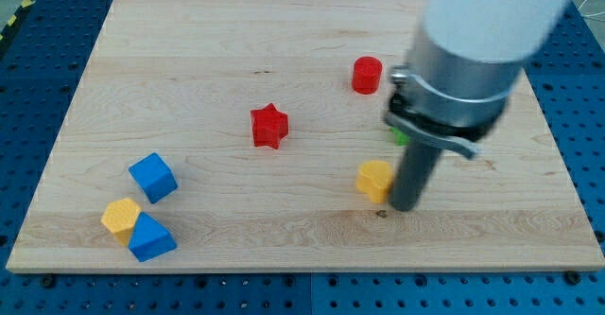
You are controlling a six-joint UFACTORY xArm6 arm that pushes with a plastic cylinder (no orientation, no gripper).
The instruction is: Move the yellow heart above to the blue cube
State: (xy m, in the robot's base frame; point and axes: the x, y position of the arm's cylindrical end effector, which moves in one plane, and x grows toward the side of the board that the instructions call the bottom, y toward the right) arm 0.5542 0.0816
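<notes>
The yellow heart (374, 179) lies on the wooden board (236, 50) right of centre, toward the view's bottom. My tip (405, 206) rests right beside it, on its right side, touching or nearly touching. The blue cube (152, 177) sits far to the left, near the board's bottom-left corner. The rod and the arm's grey body rise from the tip toward the view's top right.
A red star (268, 126) lies near the centre. A red cylinder (367, 74) sits above the heart. A green block (401, 135) is mostly hidden behind the arm. A yellow block (120, 216) and a blue block (151, 238) touch at the bottom left.
</notes>
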